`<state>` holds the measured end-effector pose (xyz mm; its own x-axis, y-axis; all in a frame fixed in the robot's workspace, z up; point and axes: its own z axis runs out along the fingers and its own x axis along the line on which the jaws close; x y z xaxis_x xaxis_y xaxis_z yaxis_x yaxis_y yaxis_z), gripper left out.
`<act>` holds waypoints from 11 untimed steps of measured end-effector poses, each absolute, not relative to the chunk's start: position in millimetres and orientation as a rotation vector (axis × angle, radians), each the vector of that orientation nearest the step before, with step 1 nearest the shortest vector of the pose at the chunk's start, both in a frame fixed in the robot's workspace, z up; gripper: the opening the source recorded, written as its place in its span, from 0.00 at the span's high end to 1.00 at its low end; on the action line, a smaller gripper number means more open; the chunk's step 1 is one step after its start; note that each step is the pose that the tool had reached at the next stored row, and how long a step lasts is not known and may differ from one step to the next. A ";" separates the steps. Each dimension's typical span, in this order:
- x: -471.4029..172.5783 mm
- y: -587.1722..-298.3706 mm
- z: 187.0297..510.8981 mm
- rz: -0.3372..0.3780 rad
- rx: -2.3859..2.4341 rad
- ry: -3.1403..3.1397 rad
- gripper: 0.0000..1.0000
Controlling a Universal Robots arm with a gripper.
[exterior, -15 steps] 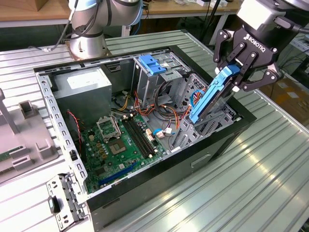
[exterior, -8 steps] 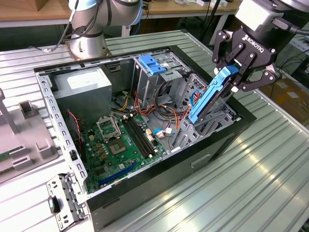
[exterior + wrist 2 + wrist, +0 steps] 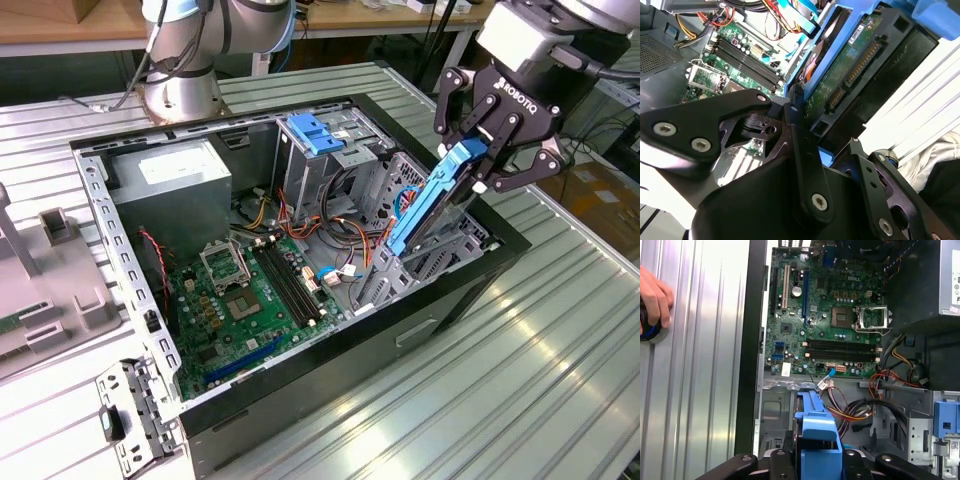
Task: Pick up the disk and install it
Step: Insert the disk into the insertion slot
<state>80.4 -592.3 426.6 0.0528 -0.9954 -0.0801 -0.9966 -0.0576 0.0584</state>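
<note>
The disk (image 3: 425,210), edged by blue carrier rails, hangs tilted over the right end of the open computer case (image 3: 300,395) in the exterior view. Its lower end dips into the grey drive bay (image 3: 430,262) there. My gripper (image 3: 472,165) is shut on the disk's upper end, one black finger on each side. In the second wrist view the disk's green circuit-board underside (image 3: 850,70) faces the camera beside a black finger (image 3: 805,165). In the first wrist view the blue carrier (image 3: 815,435) runs between the two fingers, pointing down into the case.
Inside the case lie the green motherboard (image 3: 250,300), a grey power-supply box (image 3: 175,185), a blue bracket on the drive cage (image 3: 318,132) and loose orange and black cables (image 3: 345,225). A person's hand (image 3: 652,300) rests on the ribbed table beside the case. A grey fixture (image 3: 50,290) stands at the exterior view's left.
</note>
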 end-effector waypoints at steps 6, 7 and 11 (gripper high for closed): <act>80.5 -592.4 423.3 0.153 -2.270 2.148 0.63; 80.4 -592.4 423.3 0.153 -2.270 2.148 0.63; 79.6 -592.4 424.5 0.151 -2.269 2.147 0.63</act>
